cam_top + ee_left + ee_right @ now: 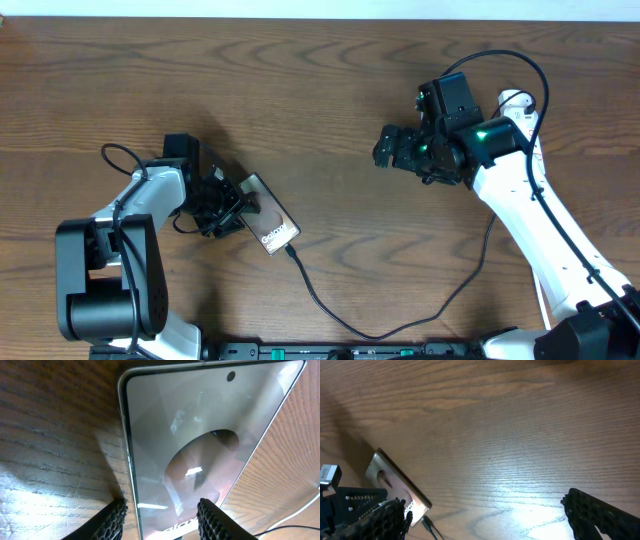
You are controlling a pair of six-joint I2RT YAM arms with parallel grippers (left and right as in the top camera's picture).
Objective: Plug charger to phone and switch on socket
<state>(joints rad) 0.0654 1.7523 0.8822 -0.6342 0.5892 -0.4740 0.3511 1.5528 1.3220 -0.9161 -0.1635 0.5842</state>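
The phone (270,222) lies face up on the wooden table, left of centre, with its "Galaxy" lettering towards the front. It fills the left wrist view (200,435) and shows at the lower left of the right wrist view (395,480). The charger (330,312), a thin black cable, runs from the phone's front end in a loop towards the right arm. Its plug tip (424,522) sits against the phone's end. My left gripper (228,208) is open and low at the phone's left edge, one finger on the table and one over the screen (162,517). My right gripper (385,148) is open and empty above bare table (490,520). The white socket strip is at the back right, behind the right arm.
The left arm's base (105,280) stands at the front left. The right arm (530,220) reaches in from the front right. Thick black robot cables (500,60) loop over the right wrist. The table's far edge (320,18) runs along the top.
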